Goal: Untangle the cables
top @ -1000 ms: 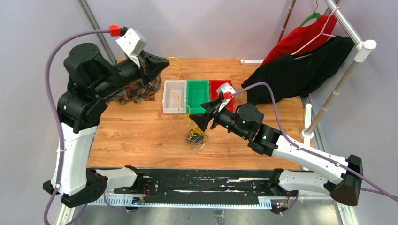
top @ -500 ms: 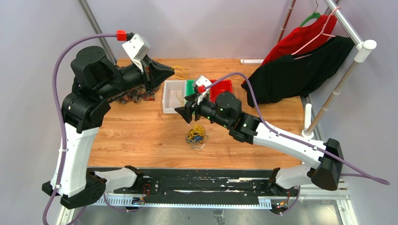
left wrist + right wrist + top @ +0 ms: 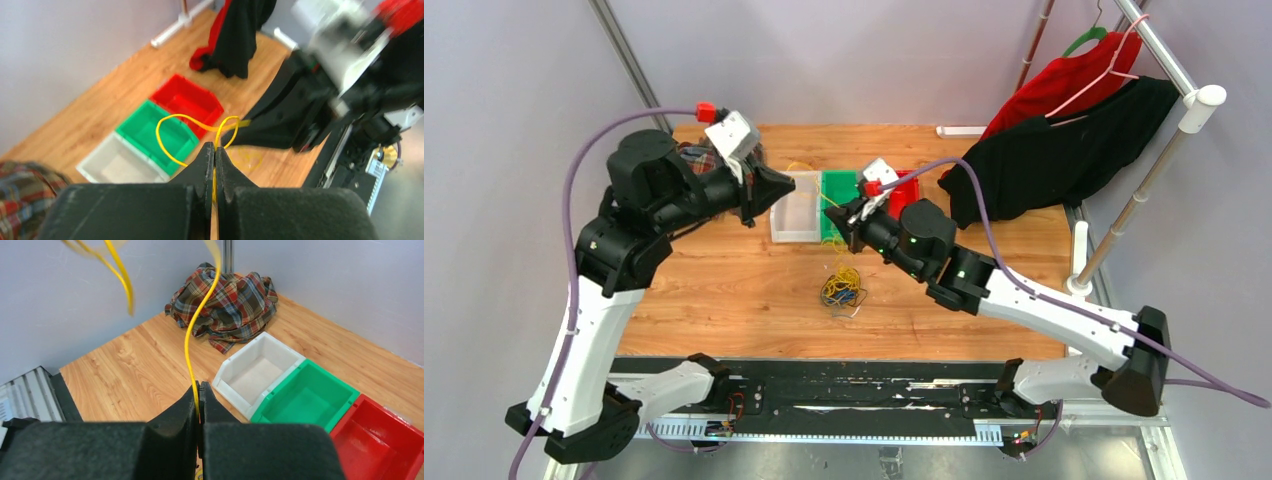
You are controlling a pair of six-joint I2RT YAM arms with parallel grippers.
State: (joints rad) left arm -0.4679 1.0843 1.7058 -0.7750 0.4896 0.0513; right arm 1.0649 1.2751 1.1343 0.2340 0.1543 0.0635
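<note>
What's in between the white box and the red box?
A green box sits right between them, in one row. The right wrist view shows it best.

Bright, even light; soft shadows (left wrist view blurs rightward).

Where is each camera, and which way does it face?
Top external: above and behind, looking down on the wooden table; left arm and right arm show.
Left wrist: rides the left arm, faces the right arm; left gripper pinches thin yellow cable.
Right wrist: rides the right arm, faces a plaid cloth; right gripper pinches yellow cable too.
Shared: white, green and red plastic bins.
</note>
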